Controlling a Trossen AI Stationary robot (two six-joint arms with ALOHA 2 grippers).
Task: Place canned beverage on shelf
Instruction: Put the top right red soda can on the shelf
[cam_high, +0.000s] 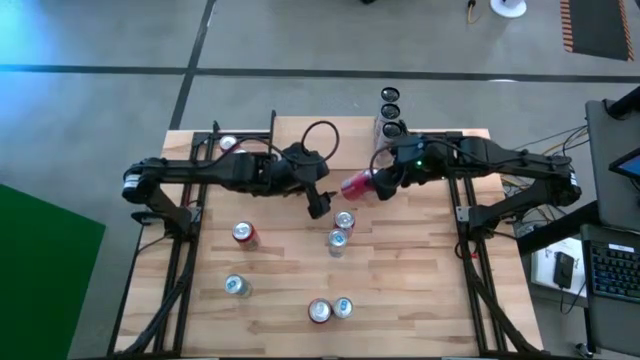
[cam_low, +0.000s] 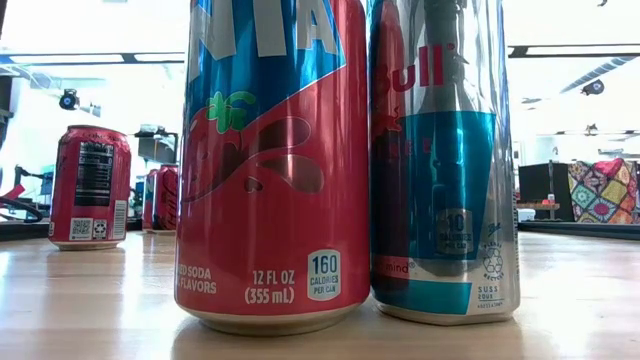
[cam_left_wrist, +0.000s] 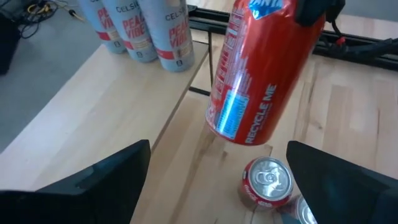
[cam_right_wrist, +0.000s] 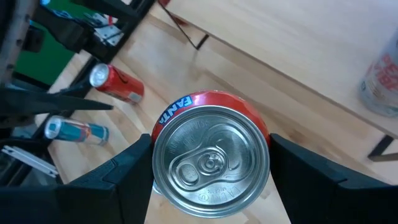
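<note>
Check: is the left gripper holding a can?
No. The left gripper is open and empty; the right gripper holds the red Fanta can.

The shelf (cam_left_wrist: 112, 93) has lots of bare wood on top, but three tall cans (cam_left_wrist: 146, 28) stand in a row at one end and block that part. Near the middle of the table (cam_high: 420, 290), two cans (cam_high: 341, 231) stand close together, just beside the left gripper (cam_high: 320, 205). More cans (cam_high: 330, 309) stand near the front edge, two of them side by side.
</note>
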